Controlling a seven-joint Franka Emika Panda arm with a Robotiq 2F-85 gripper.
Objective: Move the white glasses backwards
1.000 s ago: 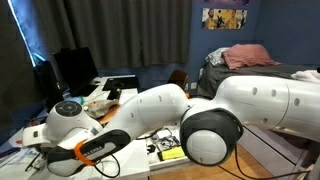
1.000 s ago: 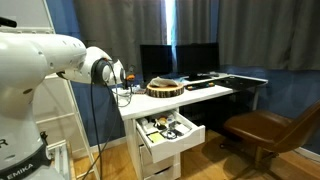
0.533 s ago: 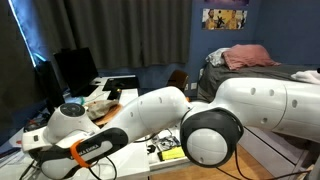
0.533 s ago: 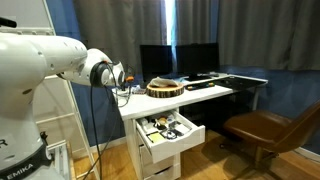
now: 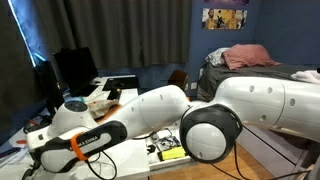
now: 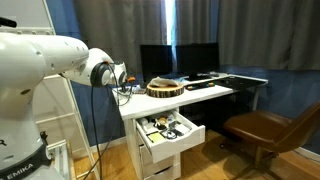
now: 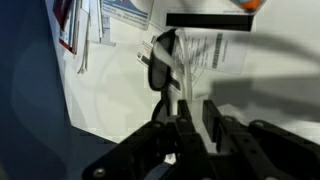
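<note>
The white glasses show in the wrist view: two dark oval lenses in a thin black frame, on or just over the white desk top. Their white temple arms run down into my gripper. The two dark fingers stand close together with only a narrow gap, and are opening at the glasses' arms. In both exterior views the glasses are too small or hidden to make out. The wrist end of my arm hangs over the near end of the desk.
Papers and booklets and a dark bar with an orange end lie beyond the glasses. The desk edge drops off beside them. A round wooden slab, monitors, an open drawer and a brown chair are nearby.
The forearm link with the orange band has turned a little in an exterior view. Little else has moved.
</note>
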